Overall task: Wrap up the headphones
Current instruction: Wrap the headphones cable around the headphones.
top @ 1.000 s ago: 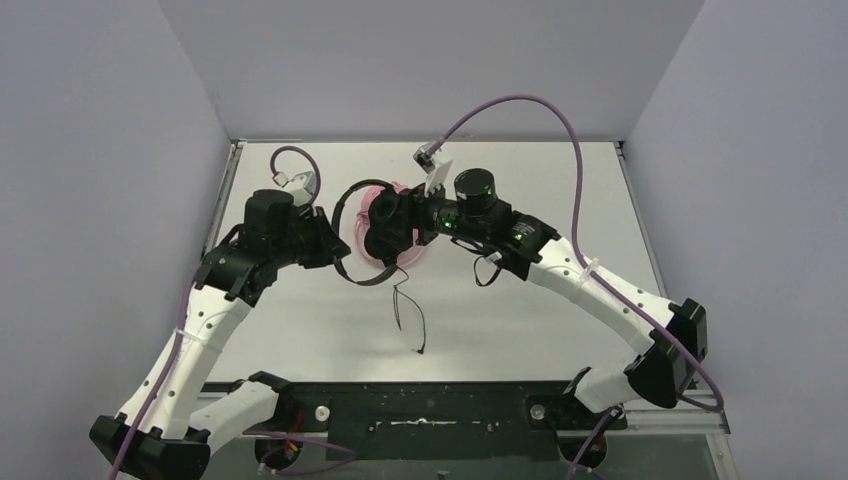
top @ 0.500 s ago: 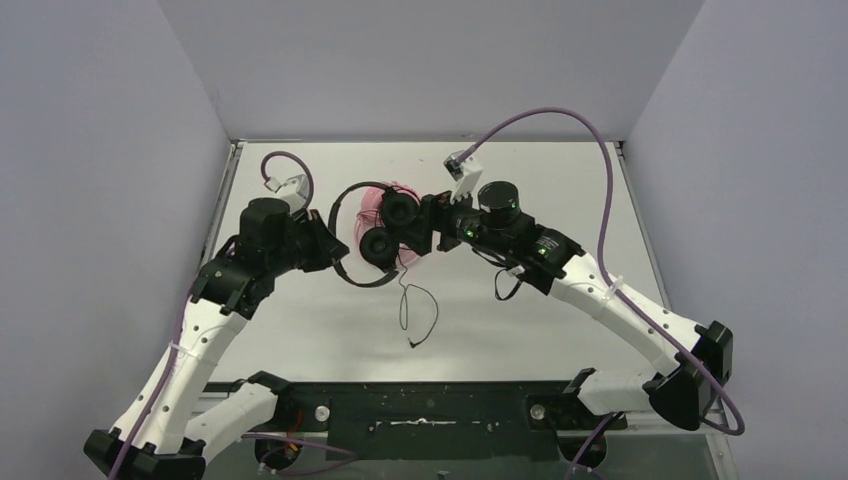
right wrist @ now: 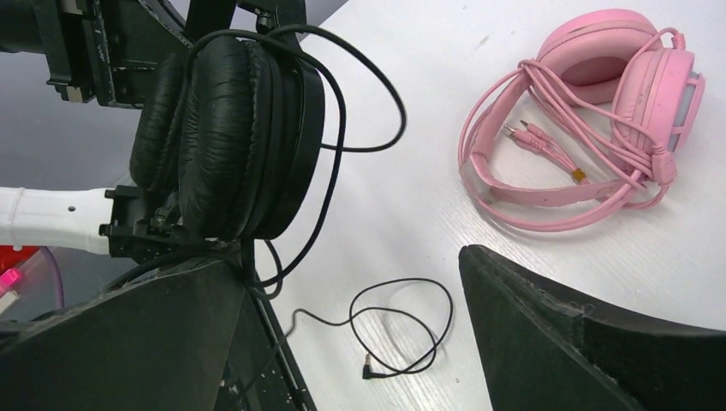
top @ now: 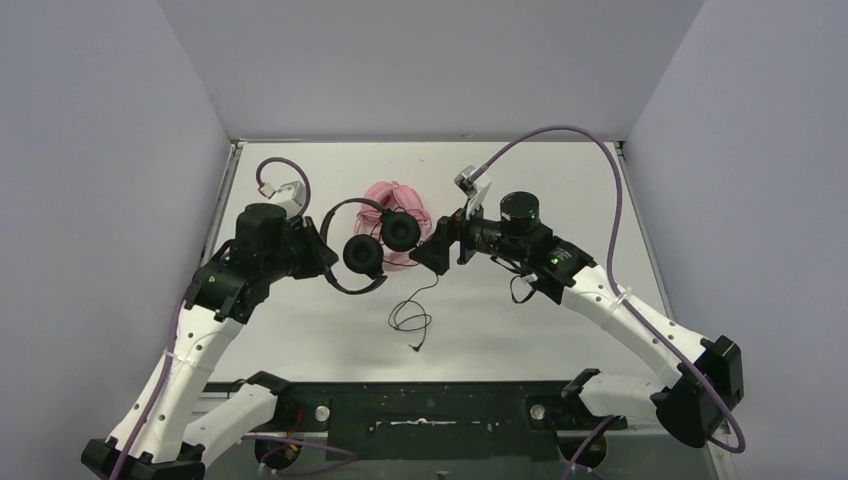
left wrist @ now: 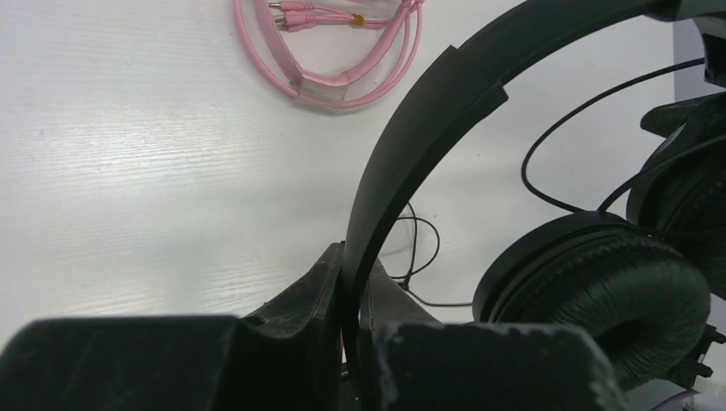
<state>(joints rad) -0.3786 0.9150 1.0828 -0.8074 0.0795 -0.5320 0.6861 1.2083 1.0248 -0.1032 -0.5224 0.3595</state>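
Jaws of the left gripper (left wrist: 351,287) clench the black padded headphones (top: 363,254) by the band; the right gripper (right wrist: 351,257) gapes empty beside them. Their thin black cable (right wrist: 401,282) coils below, nearer the right arm.

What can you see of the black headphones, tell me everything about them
The black headphones are a small over-ear pair: a thin, smooth, plastic-looking headband and two round cups with wrinkled leather-like cushions, side by side. The left gripper is shut on the headband, holding them up above the table. Their thin black cable arcs past the cups and trails down to the table, ending in a loose coil with an angled plug.
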